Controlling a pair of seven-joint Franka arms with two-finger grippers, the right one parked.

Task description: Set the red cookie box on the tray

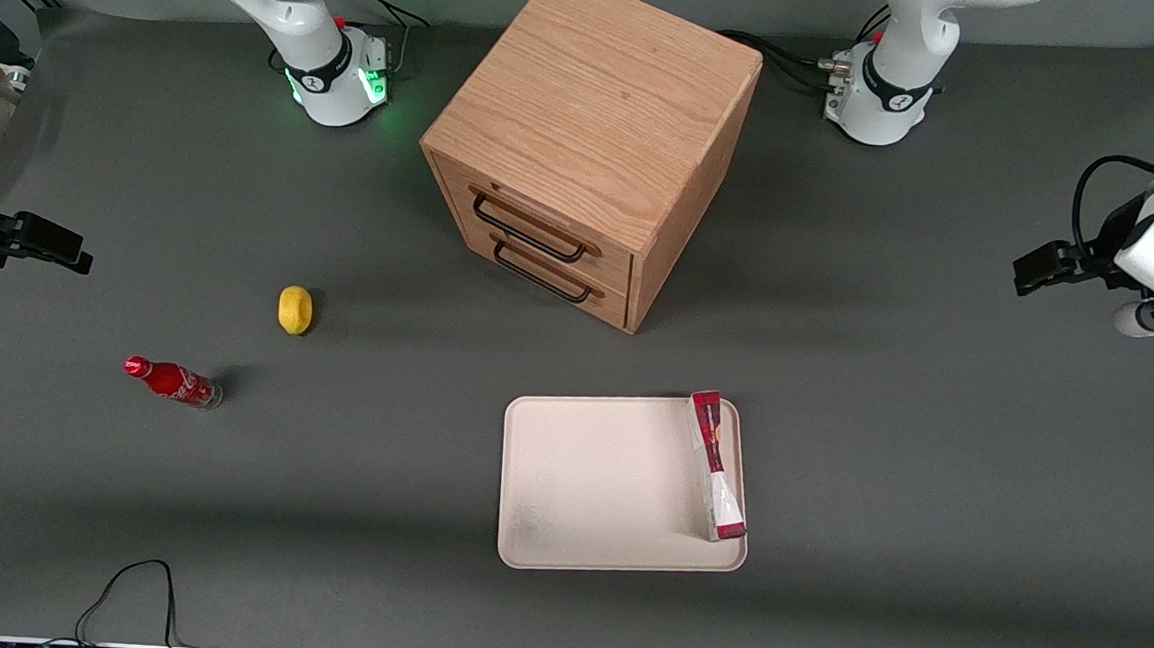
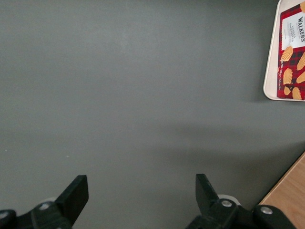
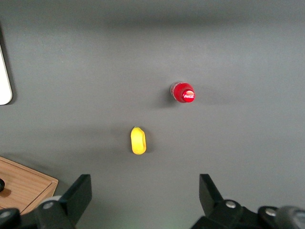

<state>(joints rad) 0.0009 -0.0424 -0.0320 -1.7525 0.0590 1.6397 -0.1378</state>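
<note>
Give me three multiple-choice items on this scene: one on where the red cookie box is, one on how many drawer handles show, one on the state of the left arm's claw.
1. Where does the red cookie box lie?
A. on the tray, along the edge toward the working arm's end
B. on top of the cabinet
C. on the table beside the lemon

2. How many handles show on the front of the wooden cabinet?
A. one
B. two
C. four

3. What is the state of the claw?
A. shut on the box
B. shut on the bottle
C. open, holding nothing, over bare table

Answers: 1 A, the box rests inside the tray's rim; 2 B, two dark handles, one above the other; 3 C, the wrist view shows its fingers spread with only grey table between them.
</note>
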